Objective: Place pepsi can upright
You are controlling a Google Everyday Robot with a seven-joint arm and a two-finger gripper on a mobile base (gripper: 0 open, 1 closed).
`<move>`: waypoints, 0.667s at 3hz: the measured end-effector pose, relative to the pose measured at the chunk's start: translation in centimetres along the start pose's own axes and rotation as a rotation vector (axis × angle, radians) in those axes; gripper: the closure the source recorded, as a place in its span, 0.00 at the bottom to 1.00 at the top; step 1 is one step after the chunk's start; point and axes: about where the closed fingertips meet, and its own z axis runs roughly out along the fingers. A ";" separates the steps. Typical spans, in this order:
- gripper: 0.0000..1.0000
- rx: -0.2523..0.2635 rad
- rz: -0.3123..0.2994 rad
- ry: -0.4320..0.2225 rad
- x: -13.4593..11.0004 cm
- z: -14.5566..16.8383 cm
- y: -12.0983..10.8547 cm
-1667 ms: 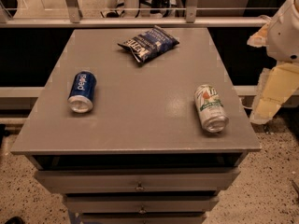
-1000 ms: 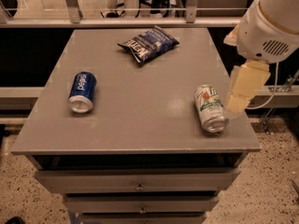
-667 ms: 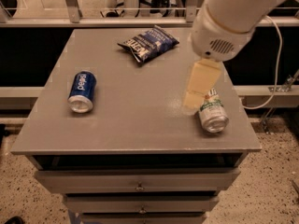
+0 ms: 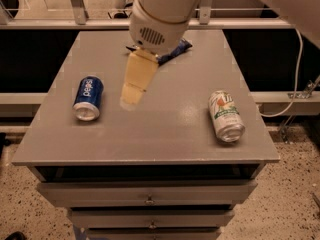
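The pepsi can (image 4: pixel 88 97) is blue with white lettering and lies on its side at the left of the grey cabinet top (image 4: pixel 165 134), its silver end towards me. My gripper (image 4: pixel 131 96) hangs over the middle of the top, a short way right of the can and apart from it. It holds nothing that I can see. My white arm comes down from the top of the view.
A white-and-green soda can (image 4: pixel 226 115) lies on its side at the right of the top. A dark blue chip bag (image 4: pixel 175 50) lies at the back, mostly hidden behind my arm. Drawers sit below the front edge. A cable hangs at the right.
My arm has swung from the right edge leftwards across the top, past the white-and-green can, to near the pepsi can. Neither can has moved.
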 end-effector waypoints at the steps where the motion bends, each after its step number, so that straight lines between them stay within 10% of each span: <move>1: 0.00 0.001 0.093 -0.009 -0.9 -0.1 0.3; 2: 0.00 0.002 0.095 -0.009 -0.9 -0.2 0.3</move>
